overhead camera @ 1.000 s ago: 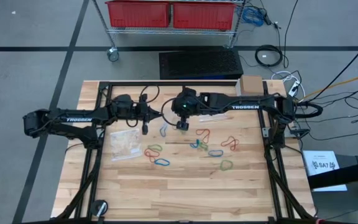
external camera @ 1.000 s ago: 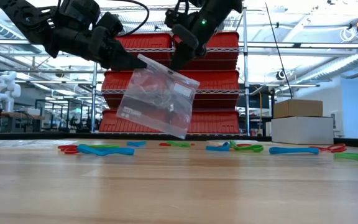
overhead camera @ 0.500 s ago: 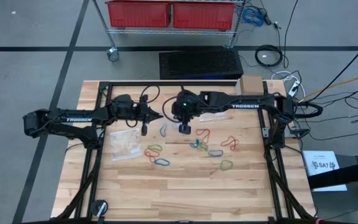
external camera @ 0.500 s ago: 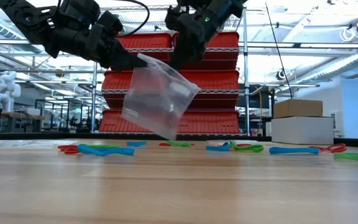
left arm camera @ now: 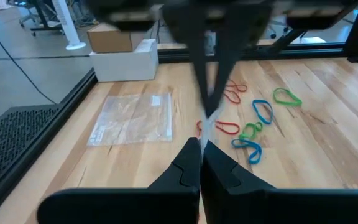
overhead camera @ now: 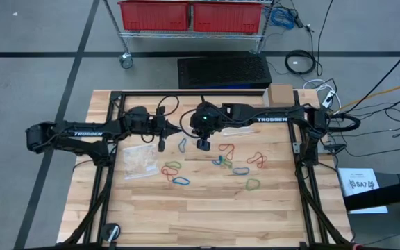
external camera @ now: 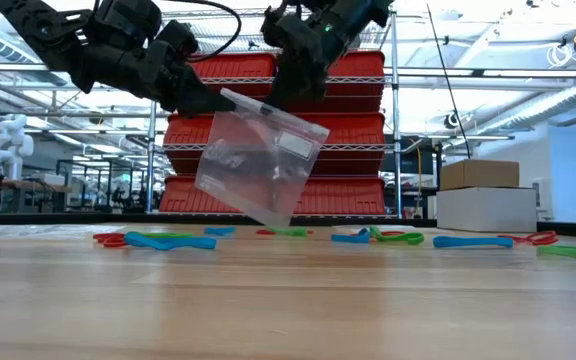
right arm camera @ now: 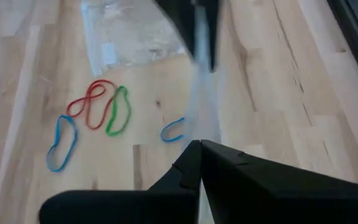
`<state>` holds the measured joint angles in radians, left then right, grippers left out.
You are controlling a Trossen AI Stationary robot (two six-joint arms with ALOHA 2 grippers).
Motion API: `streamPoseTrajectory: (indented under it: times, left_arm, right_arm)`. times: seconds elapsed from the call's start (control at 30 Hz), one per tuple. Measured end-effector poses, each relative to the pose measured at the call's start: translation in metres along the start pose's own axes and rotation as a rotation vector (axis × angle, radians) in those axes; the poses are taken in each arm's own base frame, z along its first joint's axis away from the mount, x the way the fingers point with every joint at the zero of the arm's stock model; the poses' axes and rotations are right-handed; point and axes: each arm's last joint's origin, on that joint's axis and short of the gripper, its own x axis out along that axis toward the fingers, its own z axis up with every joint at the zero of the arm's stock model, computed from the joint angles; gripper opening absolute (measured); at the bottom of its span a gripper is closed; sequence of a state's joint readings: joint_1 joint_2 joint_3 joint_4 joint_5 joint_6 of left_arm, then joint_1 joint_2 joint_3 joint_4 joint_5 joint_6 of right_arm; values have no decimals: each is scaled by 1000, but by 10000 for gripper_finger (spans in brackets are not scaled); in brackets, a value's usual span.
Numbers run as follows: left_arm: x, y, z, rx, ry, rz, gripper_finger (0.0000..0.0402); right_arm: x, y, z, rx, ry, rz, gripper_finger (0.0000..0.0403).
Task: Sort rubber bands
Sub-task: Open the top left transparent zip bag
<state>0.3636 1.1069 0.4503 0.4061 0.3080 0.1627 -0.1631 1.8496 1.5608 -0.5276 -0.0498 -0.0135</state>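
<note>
- The rubber bands (overhead camera: 222, 163) lie loose on the table (overhead camera: 269, 215), scattered around its middle — red, blue and green loops, some touching or overlapping, none yet in a bag.
- I judge them very light, soft and stretchy; a band lies flat on the wood, so the fingertips must pinch one strand of a loop, best where it is free of its neighbours.
- The left gripper (external camera: 208, 100) is closed on one top corner of a clear plastic bag (external camera: 258, 165), which hangs in the air above the table.
- The right gripper (external camera: 283, 92) is closed on the same top edge, just beside the left one — both pairs of fingers are pressed together on the thin film.
- The bag is limp and slippery; I think it can slide out easily.
- A second clear bag (overhead camera: 139, 162) lies flat on the table, left of the bands.
</note>
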Motion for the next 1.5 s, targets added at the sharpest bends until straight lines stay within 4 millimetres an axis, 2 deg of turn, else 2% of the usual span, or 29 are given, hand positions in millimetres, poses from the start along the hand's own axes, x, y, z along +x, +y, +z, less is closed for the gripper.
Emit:
streamPoseTrajectory:
  times: [0.13,0.3,0.43,0.57,0.7,0.97,1.23,1.5]
  left_arm:
    - [1,-3,1,3,0,3,0]
    - [2,-4,1,5,4,27,0]
    - [2,-3,0,-9,14,72,0]
    - [2,-3,0,-21,19,86,0]
    - [2,-3,0,-48,19,94,0]
    - [3,-6,1,-68,13,119,0]
    - [4,-9,2,-97,13,145,0]
    - [4,-13,2,-107,17,188,0]
  right_arm:
    - [13,-7,-4,15,24,-12,12]
    - [32,-10,-11,19,60,-13,59]
    - [30,-8,-8,17,36,-7,100]
    - [10,-7,-1,24,-9,-4,119]
    - [5,-6,3,31,-37,20,103]
    - [23,-5,2,36,-62,18,6]
    - [23,-8,2,61,-63,-112,1]
    - [36,-7,-11,58,-101,-106,0]
